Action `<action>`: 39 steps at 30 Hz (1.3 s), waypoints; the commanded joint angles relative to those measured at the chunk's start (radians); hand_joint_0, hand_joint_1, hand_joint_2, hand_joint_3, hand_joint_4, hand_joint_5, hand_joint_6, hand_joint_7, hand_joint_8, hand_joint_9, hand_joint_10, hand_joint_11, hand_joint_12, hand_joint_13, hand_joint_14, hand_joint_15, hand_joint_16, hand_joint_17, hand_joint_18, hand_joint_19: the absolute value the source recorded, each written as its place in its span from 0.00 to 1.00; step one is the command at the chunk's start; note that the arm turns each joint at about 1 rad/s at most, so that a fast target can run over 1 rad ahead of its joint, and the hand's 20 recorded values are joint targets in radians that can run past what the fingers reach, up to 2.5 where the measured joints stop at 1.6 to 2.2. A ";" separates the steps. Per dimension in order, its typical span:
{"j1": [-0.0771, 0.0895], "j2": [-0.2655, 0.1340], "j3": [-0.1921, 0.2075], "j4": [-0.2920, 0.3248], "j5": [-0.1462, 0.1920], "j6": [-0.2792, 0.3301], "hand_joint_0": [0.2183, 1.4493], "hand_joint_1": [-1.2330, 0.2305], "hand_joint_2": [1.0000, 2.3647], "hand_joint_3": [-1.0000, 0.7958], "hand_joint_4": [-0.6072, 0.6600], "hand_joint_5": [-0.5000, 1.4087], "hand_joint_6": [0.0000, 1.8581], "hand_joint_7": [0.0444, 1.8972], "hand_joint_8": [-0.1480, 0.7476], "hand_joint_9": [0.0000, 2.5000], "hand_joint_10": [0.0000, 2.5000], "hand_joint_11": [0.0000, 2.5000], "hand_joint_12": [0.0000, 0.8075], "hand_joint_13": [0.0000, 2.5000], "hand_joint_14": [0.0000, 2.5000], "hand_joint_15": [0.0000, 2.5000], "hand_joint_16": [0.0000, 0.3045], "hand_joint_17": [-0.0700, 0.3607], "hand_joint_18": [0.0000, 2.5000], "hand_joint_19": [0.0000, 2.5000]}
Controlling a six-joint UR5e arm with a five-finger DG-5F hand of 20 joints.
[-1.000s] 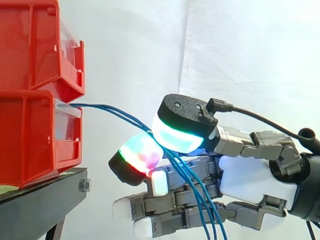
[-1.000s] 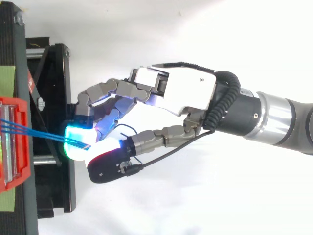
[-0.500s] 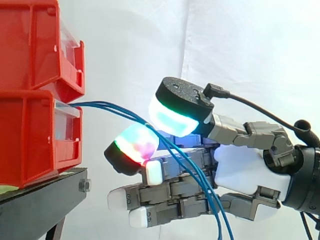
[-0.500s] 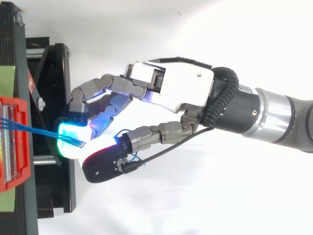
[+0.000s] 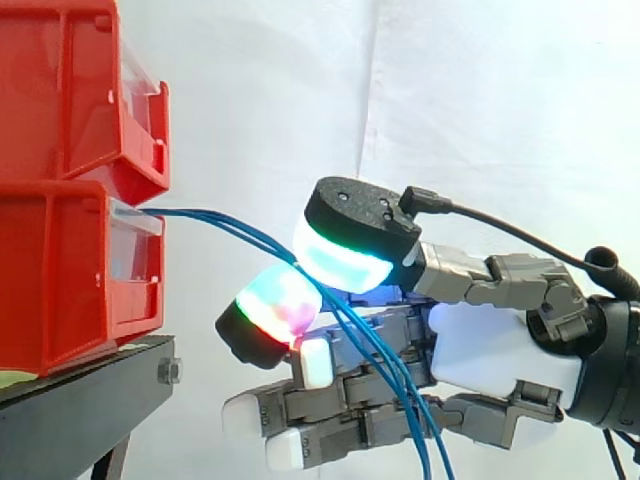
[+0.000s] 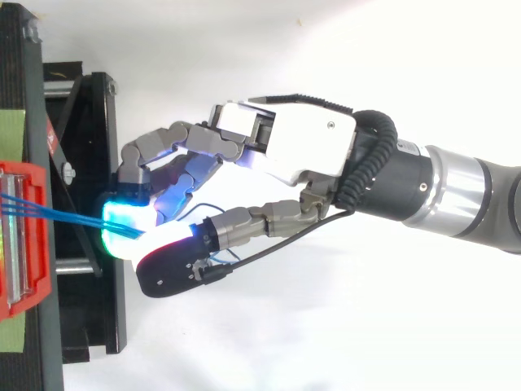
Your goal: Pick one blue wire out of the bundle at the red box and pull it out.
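The hand [image 5: 500,345] is reaching in from the right toward the lower red box [image 5: 60,270], with the palm turned sideways. This box is sitting at the end of the black stand [image 5: 90,400] nearest the hand, and a second red bin [image 5: 60,90] is stacked on top of it. A small bundle of blue wires [image 5: 225,222] is coming out of the clear front lip of the lower box. The bundle is arcing across the open gap past the stand's edge.

The thumb pad [image 5: 340,262], glowing green and cyan, is pressing down toward a finger pad [image 5: 275,308] that is glowing green, red and magenta. The wires are running between the two pads, so the hand is pinching them there. I cannot tell whether it is catching one strand or several. Past the pinch, the wires are draping down across the other fingers, which are lying fairly straight and low with white tips, and are dropping out of sight below.

From above, the hand [image 6: 301,151] is meeting the wires [image 6: 65,213] just off the front rim of the red box [image 6: 39,285]. A white curtain [image 5: 500,120] is hanging behind it all.
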 commanded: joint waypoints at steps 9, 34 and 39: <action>0.000 0.002 0.005 -0.004 -0.002 0.007 0.30 0.32 0.01 0.42 0.60 0.21 0.46 0.60 0.51 0.41 0.01 0.27 0.48 0.31 0.01 0.14 0.19 0.46 0.26 0.15; -0.016 0.032 0.025 -0.129 -0.019 0.058 0.31 0.32 0.01 0.40 0.61 0.20 0.47 0.59 0.50 0.48 0.01 0.38 0.48 0.31 0.01 0.15 0.19 0.46 0.26 0.14; -0.022 0.058 0.025 -0.160 -0.019 0.047 0.33 0.28 0.01 0.39 0.61 0.20 0.47 0.59 0.50 0.46 0.01 0.38 0.47 0.31 0.01 0.15 0.19 0.46 0.25 0.14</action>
